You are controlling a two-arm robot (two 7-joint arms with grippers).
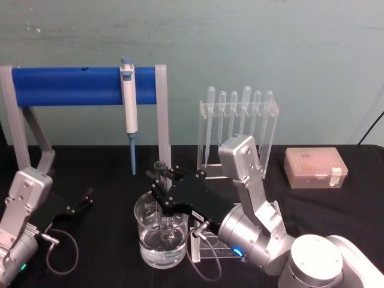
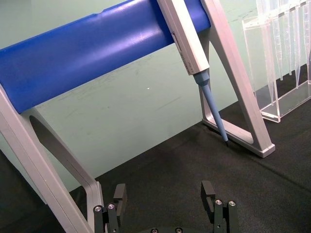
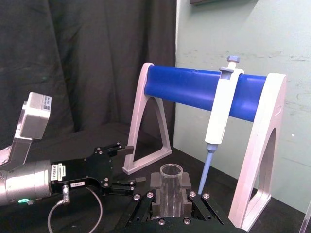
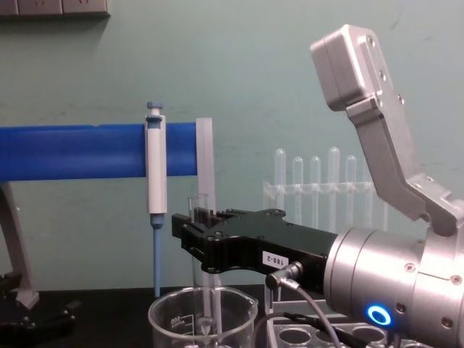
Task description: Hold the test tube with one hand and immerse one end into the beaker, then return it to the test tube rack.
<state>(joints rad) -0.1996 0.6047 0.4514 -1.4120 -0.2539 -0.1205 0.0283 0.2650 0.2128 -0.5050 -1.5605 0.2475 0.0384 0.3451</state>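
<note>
Right claw (image 1: 162,187) clamped on the test tube (image 4: 207,301), tube upright, lower end inside the beaker (image 4: 174,319), below the rim. Contact with the liquid could not be told. Dip judged reached or nearly so. Return to the rack (image 4: 304,335) not yet done. Left claw (image 2: 164,194) parked at the left of the table (image 1: 108,174), fingers (image 2: 209,191) spread apart, holding nothing.

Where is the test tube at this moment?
Centre of the head view: the test tube stands upright, held by the right gripper, its lower end inside the beaker, before the blue stand.
</note>
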